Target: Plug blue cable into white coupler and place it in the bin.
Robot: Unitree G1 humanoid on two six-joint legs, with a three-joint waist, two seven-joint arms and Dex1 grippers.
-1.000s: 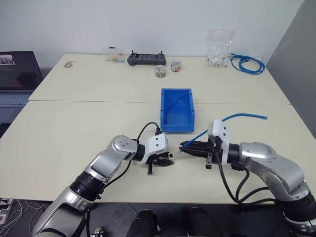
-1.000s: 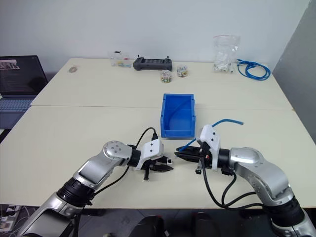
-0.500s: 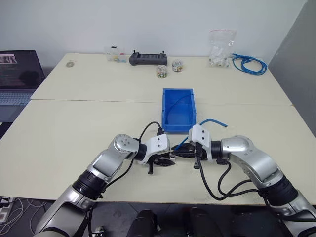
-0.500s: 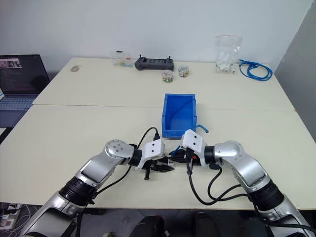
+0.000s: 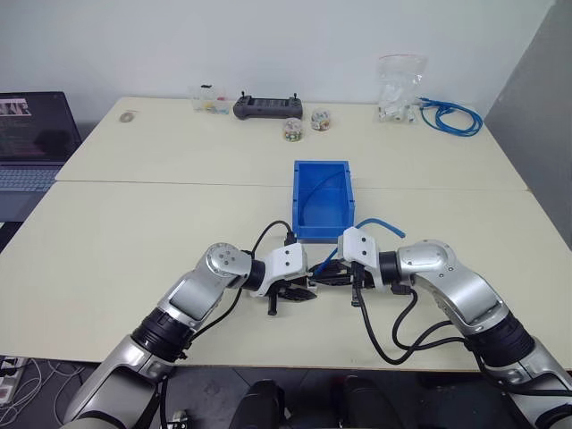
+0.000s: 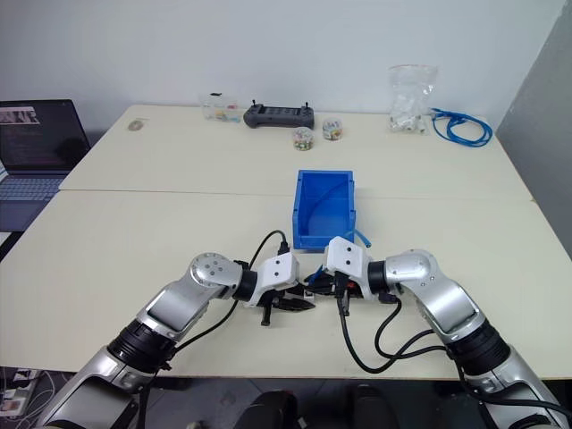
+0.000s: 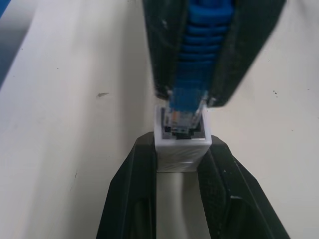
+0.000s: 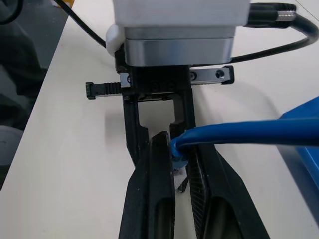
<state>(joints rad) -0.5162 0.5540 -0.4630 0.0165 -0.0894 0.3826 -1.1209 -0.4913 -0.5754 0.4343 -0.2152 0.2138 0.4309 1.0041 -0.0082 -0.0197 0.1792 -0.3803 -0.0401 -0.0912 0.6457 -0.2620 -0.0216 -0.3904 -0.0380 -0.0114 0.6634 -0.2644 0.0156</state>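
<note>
Thin bright blue cable (image 7: 197, 47), pinched by right gripper (image 7: 192, 97), plug meeting socket of tiny white plastic coupler (image 7: 182, 144). Coupler clamped by left gripper (image 7: 180, 167), braced for insertion just before blue bin (image 5: 322, 201).

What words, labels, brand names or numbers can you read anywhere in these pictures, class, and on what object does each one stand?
No text can be read in these pictures.
Laptop screen: lines of text show, too small to read.
Black controller: no legible marking.
Small jars: coloured contents or labels, too blurred to read.
Blue bin, white coupler, blue cable: no print visible.
</note>
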